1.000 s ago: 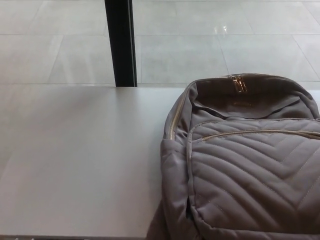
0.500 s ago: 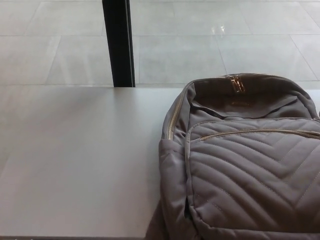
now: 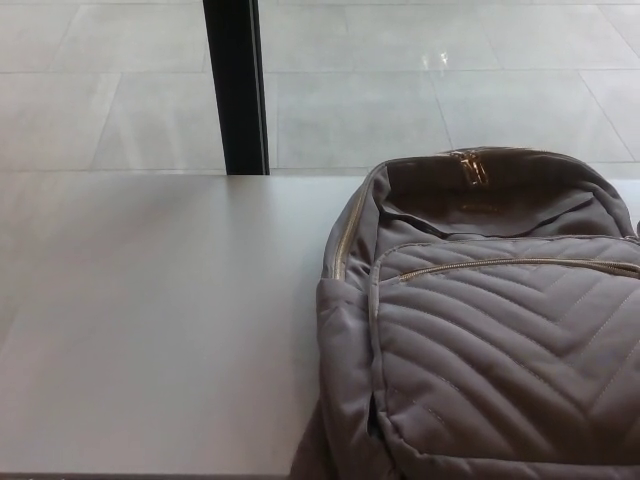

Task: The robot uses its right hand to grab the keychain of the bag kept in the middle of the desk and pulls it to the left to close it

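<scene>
Hands of the robot are both outside the head view. Taupe quilted fabric backpack (image 3: 490, 340) lies flat on the right part of the pale grey desk (image 3: 160, 320), with its gold zip pull (image 3: 472, 165) at the middle of the top edge.

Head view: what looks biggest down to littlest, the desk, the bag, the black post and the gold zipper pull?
1. desk and bag: they fill about the same area, too close to rank, and both run off the picture.
2. black post
3. gold zipper pull
</scene>
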Available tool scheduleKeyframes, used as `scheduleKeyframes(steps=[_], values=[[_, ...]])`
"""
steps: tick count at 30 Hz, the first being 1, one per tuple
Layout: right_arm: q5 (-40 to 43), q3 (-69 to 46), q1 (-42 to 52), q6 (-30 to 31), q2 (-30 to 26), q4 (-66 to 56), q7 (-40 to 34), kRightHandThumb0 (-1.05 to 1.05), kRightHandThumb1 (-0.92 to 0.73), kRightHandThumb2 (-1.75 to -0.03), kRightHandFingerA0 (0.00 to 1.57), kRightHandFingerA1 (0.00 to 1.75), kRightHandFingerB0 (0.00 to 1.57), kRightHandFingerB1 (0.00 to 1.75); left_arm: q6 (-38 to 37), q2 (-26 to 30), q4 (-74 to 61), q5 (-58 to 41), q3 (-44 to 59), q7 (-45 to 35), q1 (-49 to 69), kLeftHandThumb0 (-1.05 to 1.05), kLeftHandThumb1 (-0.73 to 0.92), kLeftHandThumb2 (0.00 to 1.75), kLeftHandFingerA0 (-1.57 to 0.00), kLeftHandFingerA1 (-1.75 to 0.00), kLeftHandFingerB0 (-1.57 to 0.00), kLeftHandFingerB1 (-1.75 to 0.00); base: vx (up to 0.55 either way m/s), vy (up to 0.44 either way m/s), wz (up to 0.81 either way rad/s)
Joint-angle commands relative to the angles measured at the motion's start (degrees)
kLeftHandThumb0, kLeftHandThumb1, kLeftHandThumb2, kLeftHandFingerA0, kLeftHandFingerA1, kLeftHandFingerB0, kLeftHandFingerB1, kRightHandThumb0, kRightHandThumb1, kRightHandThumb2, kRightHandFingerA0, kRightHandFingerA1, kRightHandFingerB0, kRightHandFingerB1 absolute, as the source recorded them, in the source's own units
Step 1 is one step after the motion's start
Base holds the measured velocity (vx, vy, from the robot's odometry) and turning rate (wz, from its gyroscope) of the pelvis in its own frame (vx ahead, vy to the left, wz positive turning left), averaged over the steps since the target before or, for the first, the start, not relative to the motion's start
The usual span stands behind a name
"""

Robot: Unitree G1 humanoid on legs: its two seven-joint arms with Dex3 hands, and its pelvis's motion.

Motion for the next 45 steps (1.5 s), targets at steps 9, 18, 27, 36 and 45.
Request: scheduleKeyframes(steps=[9,18,27,36,45], values=[[-4.09,2.99,2.57,-3.53,-1.46,-4.84,1.73,-0.59,-0.63,-0.97,0.46,0.69,0.29,0.50,-0.79,0.86,-0.44,0.46,0.40,-0.06,-0.17,-1.05,0.52,0.58,-0.74,-0.96,-0.50,-0.97,0.00,0.000,0.00],[-1.93,3.41,0.67,-4.29,0.19,-12.26,3.81,-0.52,-0.72,-0.61,0.47,0.67,0.29,0.36,-0.03,0.26,-0.66,-1.13,1.73,-1.29,0.14,-1.05,0.52,0.57,-0.72,-1.01,-0.50,-1.01,0.00,0.000,0.00],[-3.79,2.29,0.06,-4.16,-3.03,-13.16,5.53,-0.52,-0.67,-0.59,0.47,0.63,0.16,0.29,-0.10,0.46,0.79,-1.05,2.68,-1.65,-1.28,-1.04,0.35,0.92,-0.69,-1.03,-0.53,-0.99,0.00,0.000,0.00],[-6.87,4.40,2.78,-2.24,-5.34,-13.89,7.27,-0.52,-0.66,-0.59,0.53,0.70,0.16,0.29,-0.33,0.00,1.31,-1.14,2.95,-1.69,-1.64,-1.05,0.52,0.57,-0.74,-1.03,-0.56,-1.00,0.00,0.000,0.00],[-9.55,6.43,0.12,-2.38,-6.03,-14.47,7.17,-0.48,-0.60,-0.58,0.47,0.83,0.19,0.29,-1.36,0.39,0.48,-0.39,2.37,-1.88,-1.16,-1.05,0.56,0.58,-0.67,-1.08,-0.52,-1.03,0.00,0.000,0.00]])
